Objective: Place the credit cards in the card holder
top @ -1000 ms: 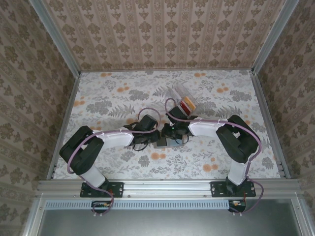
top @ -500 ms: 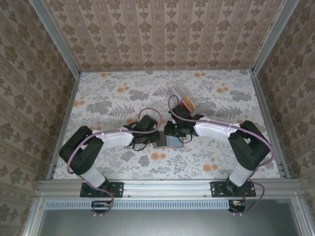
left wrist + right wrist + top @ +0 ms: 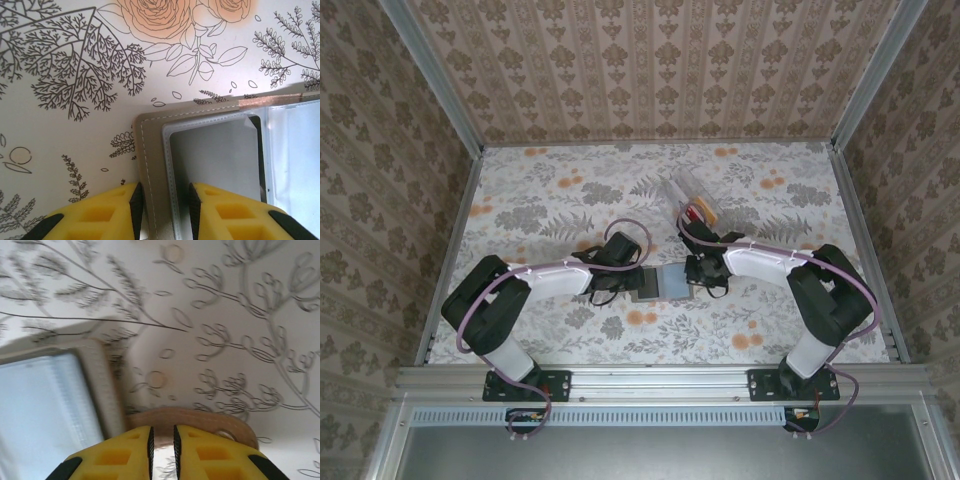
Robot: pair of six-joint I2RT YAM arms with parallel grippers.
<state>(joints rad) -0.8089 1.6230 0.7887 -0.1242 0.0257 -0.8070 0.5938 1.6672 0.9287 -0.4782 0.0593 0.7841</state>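
The card holder (image 3: 660,284) lies opened out flat near the table's middle, between my two grippers. My left gripper (image 3: 631,283) comes in from the left. In the left wrist view, that gripper (image 3: 163,202) has its jaws part open astride the holder's taupe stitched edge (image 3: 150,165) and its clear sleeve. My right gripper (image 3: 693,274) is at the holder's right end. In the right wrist view, it (image 3: 163,440) is part open over the holder's tan strap (image 3: 195,419). The credit cards (image 3: 701,213), red and orange, stand in a clear box behind the right arm.
The clear plastic box (image 3: 684,190) sits behind the holder, towards the back of the flowered table (image 3: 540,210). Patterned walls and metal rails close in the table on three sides. Open tabletop lies to the left and to the far right.
My right gripper has moved rightward from above the holder to its right end. The left gripper has stayed in place.
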